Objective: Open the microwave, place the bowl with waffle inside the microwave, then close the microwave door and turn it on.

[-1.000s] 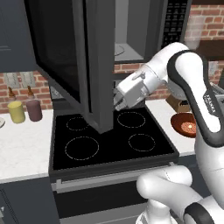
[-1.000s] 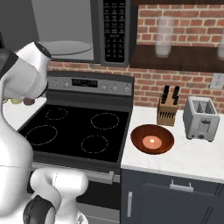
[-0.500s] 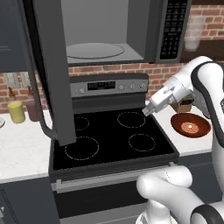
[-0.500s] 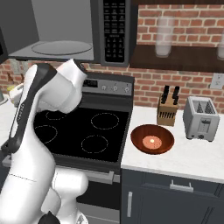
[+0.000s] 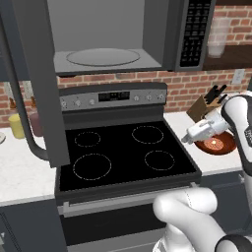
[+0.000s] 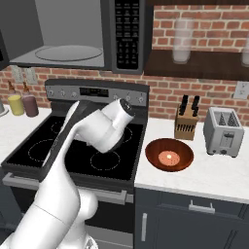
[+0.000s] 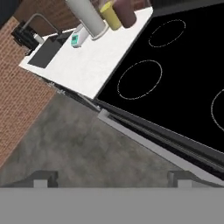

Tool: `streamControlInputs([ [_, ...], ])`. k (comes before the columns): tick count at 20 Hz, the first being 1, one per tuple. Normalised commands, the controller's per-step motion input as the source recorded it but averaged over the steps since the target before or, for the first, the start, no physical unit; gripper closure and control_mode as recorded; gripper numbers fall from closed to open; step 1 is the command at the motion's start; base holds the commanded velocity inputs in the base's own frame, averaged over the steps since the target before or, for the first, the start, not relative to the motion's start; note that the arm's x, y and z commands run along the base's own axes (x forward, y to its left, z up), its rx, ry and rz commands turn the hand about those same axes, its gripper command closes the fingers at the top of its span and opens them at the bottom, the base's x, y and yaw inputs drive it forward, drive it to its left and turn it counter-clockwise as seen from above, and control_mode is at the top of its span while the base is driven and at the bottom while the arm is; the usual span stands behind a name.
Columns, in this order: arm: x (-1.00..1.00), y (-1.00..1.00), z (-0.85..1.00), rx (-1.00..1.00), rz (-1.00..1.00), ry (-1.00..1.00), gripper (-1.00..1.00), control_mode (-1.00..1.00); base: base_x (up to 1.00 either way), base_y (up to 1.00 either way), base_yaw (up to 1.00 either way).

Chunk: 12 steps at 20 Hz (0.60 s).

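Observation:
The microwave (image 5: 123,44) hangs above the stove with its grey inside and glass turntable (image 5: 103,56) showing. The microwave door (image 5: 34,83) is swung wide open to the left, handle toward me. The reddish-brown bowl (image 6: 169,154) sits on the white counter right of the stove, with the waffle (image 6: 169,157) lying in its middle. In the left base view my gripper (image 5: 187,139) hovers just left of the bowl (image 5: 219,144), over the stove's right edge, apart from it. The hand view shows the fingertips (image 7: 46,177) wide apart with nothing between them; my gripper (image 7: 113,179) is open.
A black stove top (image 5: 123,157) lies below the microwave. A knife block (image 6: 186,124) and a toaster (image 6: 223,131) stand behind the bowl. Yellow and maroon bottles (image 5: 17,125) sit on the left counter. My own arm (image 6: 92,136) hides part of the stove.
The microwave door has swung from half open to fully open on the left. My hand has left the door and moved right and down, close to the bowl.

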Motion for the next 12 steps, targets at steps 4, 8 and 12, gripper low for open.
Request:
streamControlInputs([
  [4, 0.57, -1.00, -0.86, -0.06, -0.36, 0.00, -1.00, -1.00, 0.00, 0.00, 0.00],
  [8, 0.65, -1.00, -0.67, -0.06, -0.34, 0.00, -1.00, -1.00, 0.00, 0.00, 0.00],
  [12, 0.76, -1.00, -0.09, -0.14, -0.33, 0.01, -1.00, -1.00, 0.00, 0.00, 0.00],
])
